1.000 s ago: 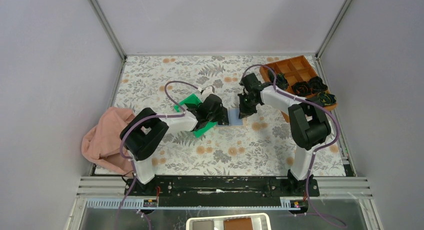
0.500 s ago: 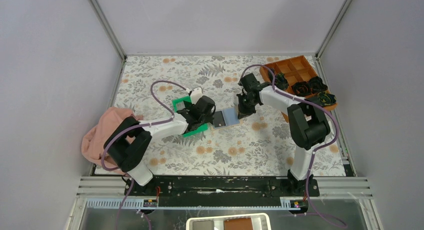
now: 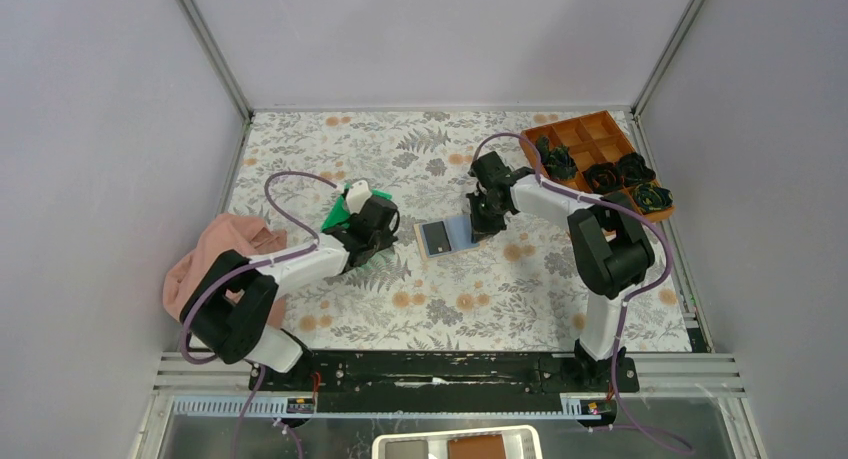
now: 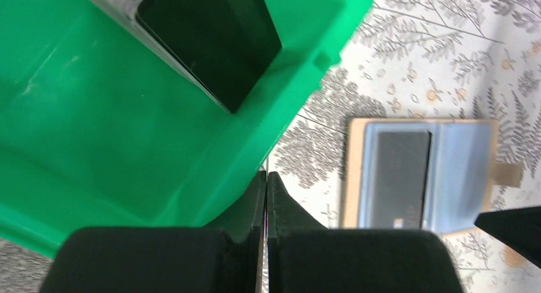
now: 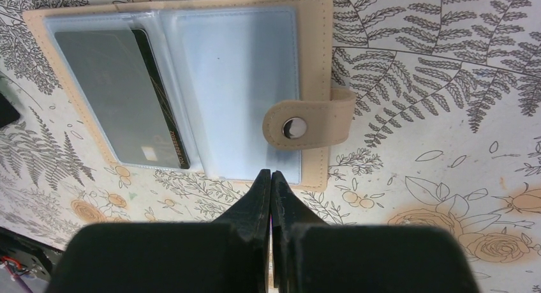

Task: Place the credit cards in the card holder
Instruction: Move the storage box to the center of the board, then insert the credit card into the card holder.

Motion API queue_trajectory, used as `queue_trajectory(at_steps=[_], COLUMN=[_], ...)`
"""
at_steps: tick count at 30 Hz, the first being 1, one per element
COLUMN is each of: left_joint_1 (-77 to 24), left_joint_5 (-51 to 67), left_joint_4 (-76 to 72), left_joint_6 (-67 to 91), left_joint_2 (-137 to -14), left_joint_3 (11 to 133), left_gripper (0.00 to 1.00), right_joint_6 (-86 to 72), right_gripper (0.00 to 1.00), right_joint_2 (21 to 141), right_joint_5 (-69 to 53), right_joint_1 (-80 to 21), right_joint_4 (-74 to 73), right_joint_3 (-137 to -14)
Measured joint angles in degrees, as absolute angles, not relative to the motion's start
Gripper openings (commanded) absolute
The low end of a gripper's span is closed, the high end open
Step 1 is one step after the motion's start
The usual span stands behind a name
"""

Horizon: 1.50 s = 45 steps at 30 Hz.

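Floral cloth covers the table [image 3: 330, 149], which is enclosed by plain grey walls. Near the table's middle the holder [image 3: 446, 237] is laid open with its blue-grey inner face up. A dark card [image 5: 121, 101] is seen tucked in the clear sleeve on its left half; the right half's sleeve shows no card. The snap tab [image 5: 309, 127] sticks out from the holder's right edge.

The right gripper [image 5: 271, 176] is fully closed with nothing between its fingers. Its tips are placed at the holder's edge just beside the tab; whether they press on it cannot be told.

Left of the holder, toward the table's left edge, a green tray [image 4: 96, 133] is found, and a second card [image 4: 210, 37] is stood in a slot at its end. The left gripper [image 4: 265, 178] is also fully closed and nothing is gripped; its tips are set against the tray's outer wall, between tray and holder.

A pink cloth [image 3: 215, 264] is bunched at the left edge. An orange-brown box [image 3: 590, 139] is kept at the far right corner, with dark rosettes [image 3: 620, 171] in its compartments.
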State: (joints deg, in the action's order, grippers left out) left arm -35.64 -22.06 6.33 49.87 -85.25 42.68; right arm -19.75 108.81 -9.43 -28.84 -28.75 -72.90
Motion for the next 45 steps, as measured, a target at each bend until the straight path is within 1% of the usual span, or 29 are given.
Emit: queue_trajectory(at_steps=[7, 13, 17, 24, 33, 45], left_joint_1=[-30.6, -30.0, -32.1, -38.2, -41.3, -44.2], left_joint_5=[-21.1, -14.7, -10.7, -7.4, -7.0, -10.4], left_joint_4=[6.5, 5.3, 2.3, -4.8, -14.3, -18.5], left_joint_6=[45.3, 46.0, 50.0, 58.1, 64.4, 67.0], left_joint_2=[-83.9, -82.8, -82.2, -83.6, -91.2, -95.8], left_joint_3=[42.1, 42.7, 43.5, 44.3, 42.9, 42.8], left_gripper=[0.0, 0.0, 0.0, 0.0, 0.0, 0.0], right_joint_6=[-19.7, -19.0, -18.2, -17.2, -16.5, -16.5], right_gripper=[0.0, 0.0, 0.0, 0.0, 0.0, 0.0], right_joint_2=[108.8, 108.8, 108.8, 108.9, 110.5, 111.8], right_joint_5=[-8.0, -7.3, -6.9, -6.9, -6.4, -6.5], right_joint_1=[-29.6, -29.8, -29.8, -29.8, -29.8, -29.3], right_joint_4=[-28.8, -28.8, -28.7, -27.4, -26.3, -26.2], right_joint_3=[-72.9, -73.1, -74.0, -74.8, -74.8, -75.0])
